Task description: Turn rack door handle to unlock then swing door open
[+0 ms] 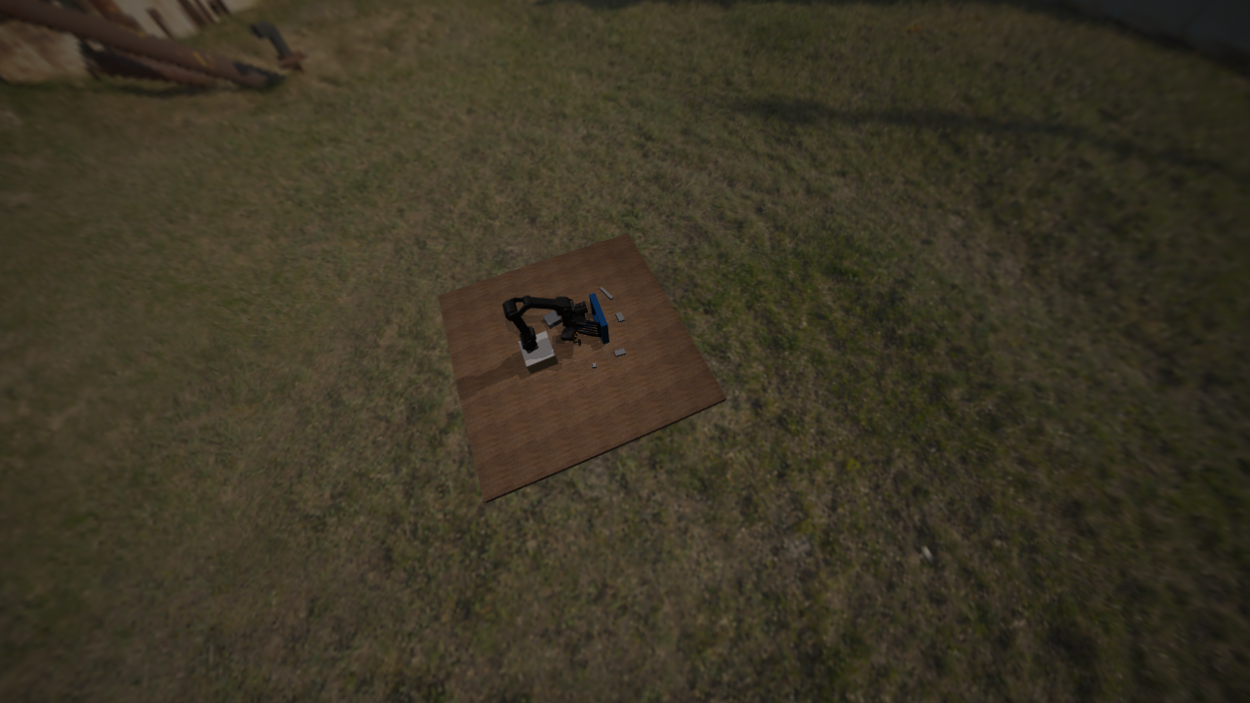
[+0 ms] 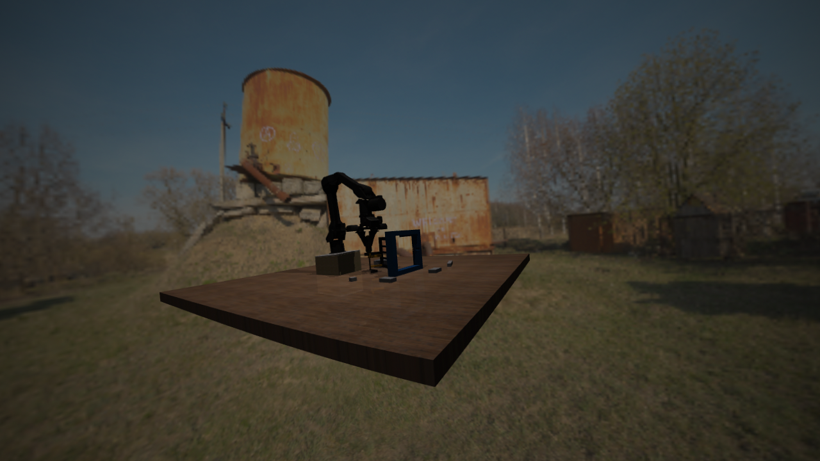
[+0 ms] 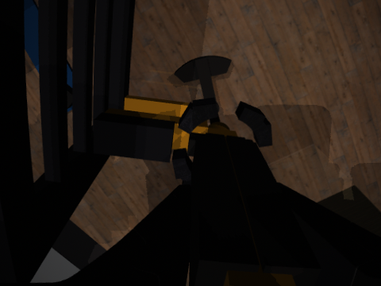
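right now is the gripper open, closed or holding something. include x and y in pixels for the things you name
Gripper [image 1: 575,337] [image 2: 369,252] [image 3: 228,195]: closed on the door's upright handle [image 3: 217,126], fingers held apart by it.

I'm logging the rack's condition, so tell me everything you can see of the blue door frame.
The blue door frame is an upright, four-sided surround with a large opening, its bars straight, plain and flat-faced. What it is made of I can't tell. It stands on the brown wooden table, with the black barred door swung out from it toward the robot's side. Small grey blocks lie around it, apart from it.
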`<action>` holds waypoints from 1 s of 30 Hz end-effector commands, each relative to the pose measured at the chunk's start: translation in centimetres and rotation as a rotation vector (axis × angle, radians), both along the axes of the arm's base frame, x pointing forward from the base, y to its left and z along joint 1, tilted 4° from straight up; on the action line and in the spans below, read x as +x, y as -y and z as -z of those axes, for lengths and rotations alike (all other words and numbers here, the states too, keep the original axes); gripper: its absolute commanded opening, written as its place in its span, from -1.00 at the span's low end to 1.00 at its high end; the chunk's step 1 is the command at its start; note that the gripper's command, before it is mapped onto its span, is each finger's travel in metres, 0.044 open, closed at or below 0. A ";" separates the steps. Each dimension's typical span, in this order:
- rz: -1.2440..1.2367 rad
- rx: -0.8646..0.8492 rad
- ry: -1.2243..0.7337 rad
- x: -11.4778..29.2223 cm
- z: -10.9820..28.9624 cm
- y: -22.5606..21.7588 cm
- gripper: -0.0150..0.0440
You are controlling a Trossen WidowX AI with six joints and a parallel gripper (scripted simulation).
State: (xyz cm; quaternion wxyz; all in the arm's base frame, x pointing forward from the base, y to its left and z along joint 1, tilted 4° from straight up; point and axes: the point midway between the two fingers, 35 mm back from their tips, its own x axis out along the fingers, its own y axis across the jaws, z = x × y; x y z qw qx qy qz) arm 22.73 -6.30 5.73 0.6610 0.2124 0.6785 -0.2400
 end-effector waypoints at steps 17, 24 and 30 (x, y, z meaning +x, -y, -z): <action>-0.281 0.003 -0.005 -1.2 -0.2 3.8 -0.41; -0.370 0.004 -0.009 -1.4 -0.2 5.2 -0.41; -0.448 0.006 -0.012 -1.5 -0.3 6.4 -0.41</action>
